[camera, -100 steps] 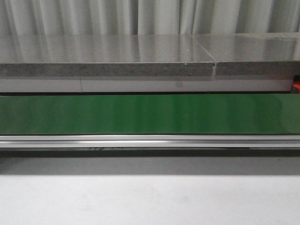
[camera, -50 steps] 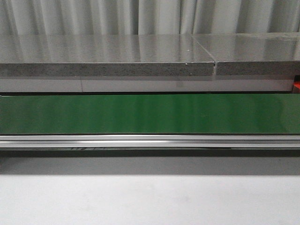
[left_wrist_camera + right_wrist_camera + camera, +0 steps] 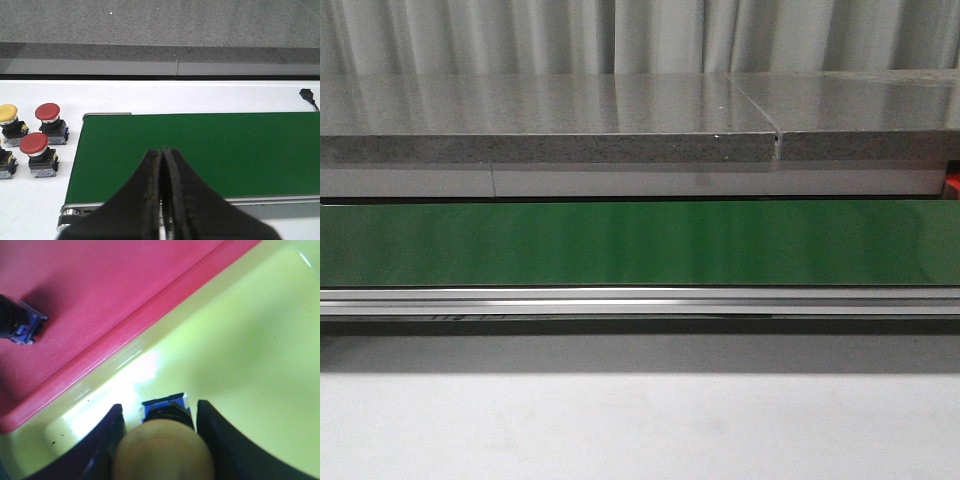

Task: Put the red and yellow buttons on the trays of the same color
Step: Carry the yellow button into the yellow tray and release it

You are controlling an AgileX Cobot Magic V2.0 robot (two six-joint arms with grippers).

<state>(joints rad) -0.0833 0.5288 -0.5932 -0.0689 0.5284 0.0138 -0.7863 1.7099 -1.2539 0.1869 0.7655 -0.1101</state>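
Note:
In the right wrist view, my right gripper is shut on a yellow button, one finger on each side of its cap. The button's blue base points down into the yellow tray. Beside that tray lies the red tray, with the dark body of one button on it. In the left wrist view, my left gripper is shut on nothing above the end of the green belt. Two red buttons and a yellow button stand on the white table beside the belt. Neither gripper shows in the front view.
The green belt runs across the front view with a metal rail along its near side and a grey slab behind it. A small black connector lies on the white table past the belt.

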